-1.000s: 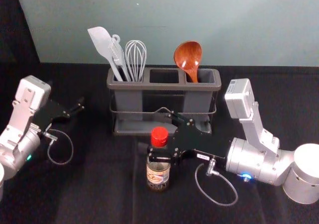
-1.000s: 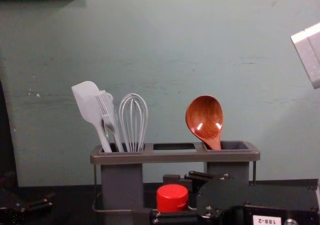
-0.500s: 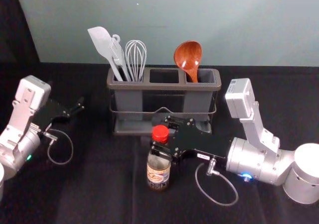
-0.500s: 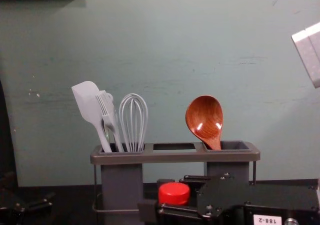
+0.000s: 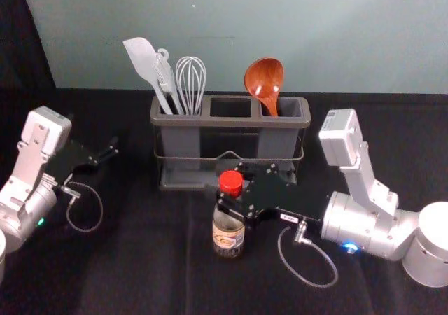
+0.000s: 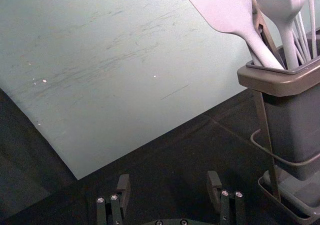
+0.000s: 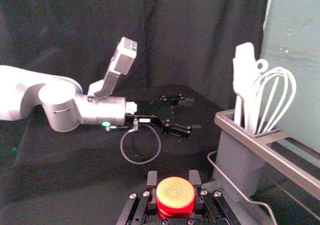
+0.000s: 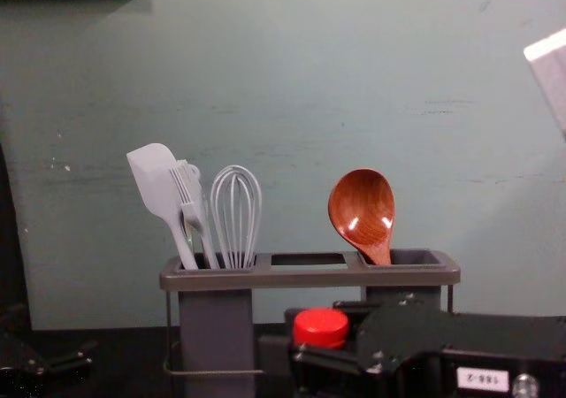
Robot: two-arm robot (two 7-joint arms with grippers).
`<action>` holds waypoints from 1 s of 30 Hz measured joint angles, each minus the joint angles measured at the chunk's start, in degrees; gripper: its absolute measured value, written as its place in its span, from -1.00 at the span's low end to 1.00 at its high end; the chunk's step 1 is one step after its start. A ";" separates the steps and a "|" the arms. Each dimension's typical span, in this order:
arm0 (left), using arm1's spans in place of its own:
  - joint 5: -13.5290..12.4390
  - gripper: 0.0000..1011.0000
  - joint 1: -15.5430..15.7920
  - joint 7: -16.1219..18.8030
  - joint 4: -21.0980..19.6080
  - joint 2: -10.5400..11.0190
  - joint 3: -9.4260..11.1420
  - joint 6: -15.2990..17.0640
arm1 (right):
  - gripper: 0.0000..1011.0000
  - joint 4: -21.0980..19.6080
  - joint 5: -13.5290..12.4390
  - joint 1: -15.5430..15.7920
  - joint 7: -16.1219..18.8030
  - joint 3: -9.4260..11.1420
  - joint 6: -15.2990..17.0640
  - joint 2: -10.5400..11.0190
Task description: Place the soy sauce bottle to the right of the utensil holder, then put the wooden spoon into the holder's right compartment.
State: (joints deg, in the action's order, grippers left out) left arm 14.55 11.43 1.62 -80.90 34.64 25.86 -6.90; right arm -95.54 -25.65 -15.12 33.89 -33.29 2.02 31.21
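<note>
Soy sauce bottle (image 5: 228,238) is hanging or standing roughly upright in front of the utensil holder (image 5: 210,121) — can't tell if the base is touching the black tabletop (image 5: 133,266). Right gripper (image 7: 173,185) is reaching in from the right, fingers closed around the bottle just at or below the red cap (image 5: 231,182). High side grip is probably leaving the base free for set-down and keeping the bottle vertical. Goal spot is lying right of the holder, so the arm is likely needing to carry it sideways, minding the wire frame (image 5: 227,157).

Wooden spoon (image 8: 361,208) is already leaning in the right compartment (image 5: 290,108), bowl up, so that half is looking done. White spatula (image 5: 142,59), brush (image 5: 165,77) and whisk (image 5: 190,80) are sharing the left compartment.

Left gripper (image 6: 168,187) is idling off to the left, fingers spread, nothing between them.

View differences: right wrist view is showing a finger on each side of the cap, where head view is overlapping them with the bottle. Head view is adding the label and lower body — chest view is giving the cap above the dark fingers
</note>
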 joint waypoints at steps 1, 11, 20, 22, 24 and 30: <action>0.00 0.99 0.00 0.00 0.00 0.00 0.00 0.00 | -0.24 -0.25 0.02 0.17 -0.16 0.19 0.01 0.12; 0.00 0.99 0.00 0.00 0.00 0.00 0.00 -0.01 | -0.24 -3.73 -2.12 4.89 -4.80 6.61 1.52 3.36; 0.00 0.99 0.00 0.00 0.00 0.00 0.00 0.00 | -0.24 -5.61 -3.43 9.96 -9.35 13.16 3.10 6.35; 0.00 0.99 0.00 0.00 0.00 0.00 0.00 0.00 | -0.24 -5.73 -3.47 11.25 -10.41 15.18 3.08 6.69; 0.00 0.99 0.00 0.00 0.00 0.00 0.00 0.00 | -0.24 -5.76 -3.48 11.72 -10.79 16.03 3.06 6.75; 0.00 0.99 0.00 0.00 0.00 0.00 0.00 0.00 | -0.24 -5.58 -3.15 12.84 -11.65 18.48 2.92 6.66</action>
State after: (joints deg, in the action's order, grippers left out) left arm 14.55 11.43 1.62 -80.90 34.65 25.86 -6.91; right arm -101.12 -28.80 -2.28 22.24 -14.81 4.93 37.87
